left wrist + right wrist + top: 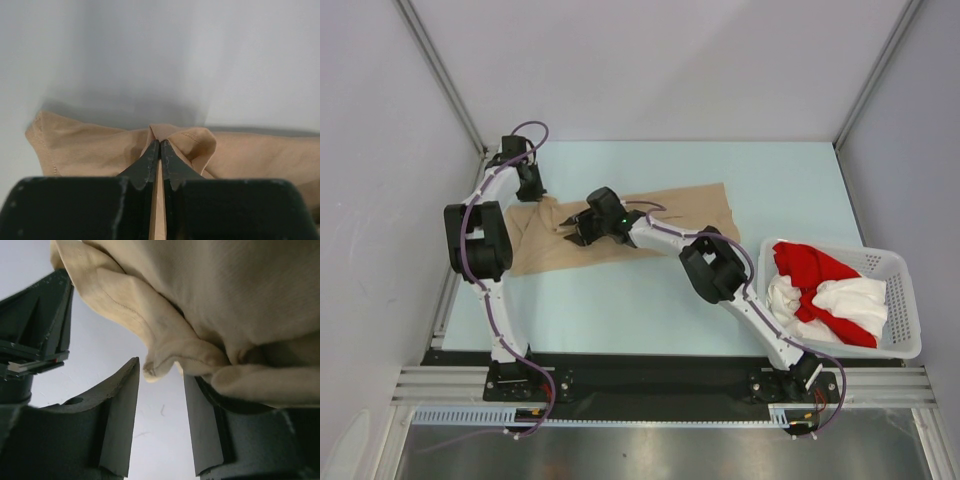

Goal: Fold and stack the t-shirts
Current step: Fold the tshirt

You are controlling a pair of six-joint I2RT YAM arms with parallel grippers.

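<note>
A beige-tan t-shirt (680, 205) lies spread across the light blue table, bunched at its left end. My left gripper (533, 190) is at that far-left end. In the left wrist view its jaws (160, 142) are shut on a raised fold of the beige cloth (90, 145). My right gripper (568, 232) is just right of it over the shirt's left part. In the right wrist view it (161, 369) stands open, a hemmed corner of the beige cloth (225, 290) hanging between the fingertips and draping over the right finger (202, 425).
A white lattice basket (890, 260) at the right table edge holds a red t-shirt (815, 268) and a white t-shirt (855, 295). Grey walls close in the left, back and right. A dark part of the other arm (35, 335) shows left of the right fingers.
</note>
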